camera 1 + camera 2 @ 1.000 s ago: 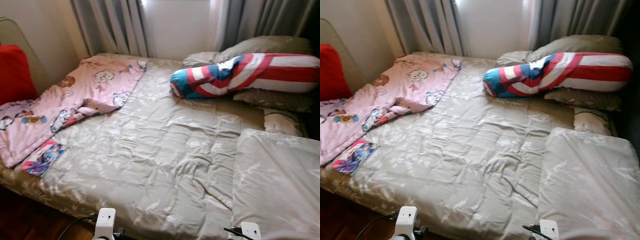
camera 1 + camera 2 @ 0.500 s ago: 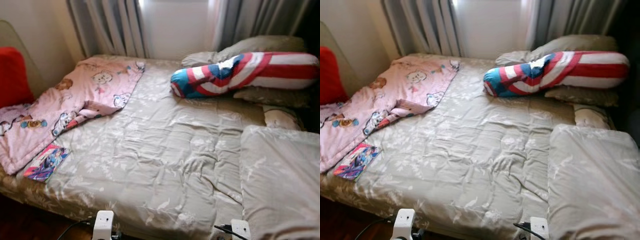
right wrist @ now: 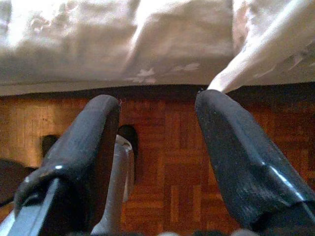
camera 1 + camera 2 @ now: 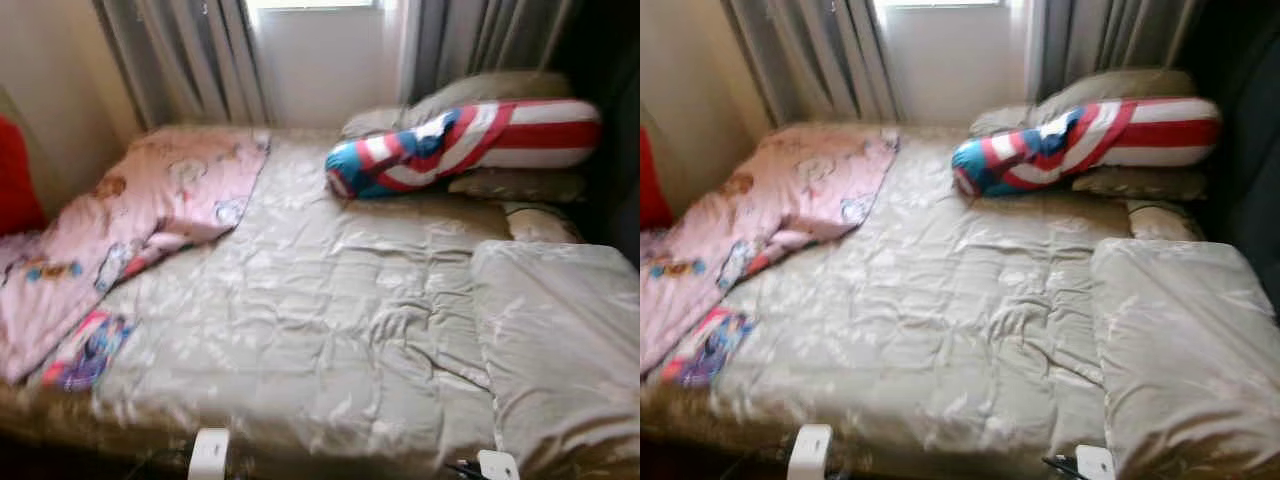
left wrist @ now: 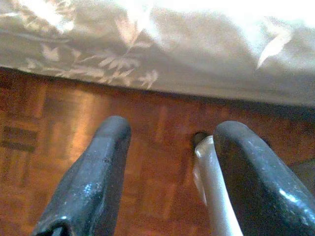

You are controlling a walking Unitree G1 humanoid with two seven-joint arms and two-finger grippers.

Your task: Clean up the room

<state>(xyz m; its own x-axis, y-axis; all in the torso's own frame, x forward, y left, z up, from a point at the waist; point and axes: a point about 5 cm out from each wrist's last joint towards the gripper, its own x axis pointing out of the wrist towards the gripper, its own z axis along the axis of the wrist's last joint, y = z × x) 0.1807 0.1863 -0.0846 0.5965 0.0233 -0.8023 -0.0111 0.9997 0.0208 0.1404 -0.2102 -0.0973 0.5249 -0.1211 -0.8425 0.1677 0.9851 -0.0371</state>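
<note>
While both pincers [image 5: 167,147] [image 3: 157,132] hang open over parquet, a colourful booklet [image 4: 85,350] lies unreadable on the bed [image 4: 330,330].

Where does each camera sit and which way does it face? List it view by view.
Left and right eye views: on the head, looking forward and down over the bed, pink blanket and striped bolster; white arm tops at the bottom edge.
Left wrist view: on the low-hanging left arm, looking along the open left gripper at the wooden floor.
Right wrist view: likewise along the open right gripper.
Both wrist views share the floor and the bed's hanging edge.
</note>
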